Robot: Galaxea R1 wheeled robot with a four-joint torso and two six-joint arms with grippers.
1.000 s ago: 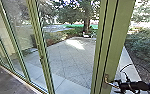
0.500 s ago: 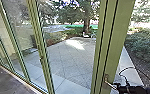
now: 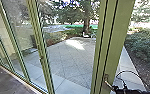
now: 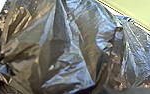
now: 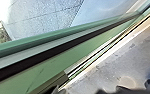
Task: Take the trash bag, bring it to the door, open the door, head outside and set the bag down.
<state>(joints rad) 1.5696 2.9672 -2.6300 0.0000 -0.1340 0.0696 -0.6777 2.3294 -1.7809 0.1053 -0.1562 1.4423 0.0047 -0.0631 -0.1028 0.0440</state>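
In the head view my right gripper (image 3: 115,88) is at the lower right, close beside the metal handle (image 3: 106,79) on the green door frame (image 3: 111,47); contact between them cannot be made out. A thin black cable loops above the wrist. The black trash bag (image 4: 63,50) is right in front of the left wrist camera, its shiny plastic creased and gathered, with my left gripper shut on it. From the right wrist the green frame (image 5: 48,63) runs diagonally over the sill.
Tall glass panels with green posts (image 3: 38,42) stand at the left. Outside are grey paving (image 3: 68,60), a tree (image 3: 86,20) and shrubs (image 3: 143,45) to the right. A metal floor track (image 5: 91,60) runs along the threshold.
My right arm has dropped lower in the head view and sits nearer its bottom edge, still beside the handle. The cable loop has shifted with it. The door frame has not visibly moved.
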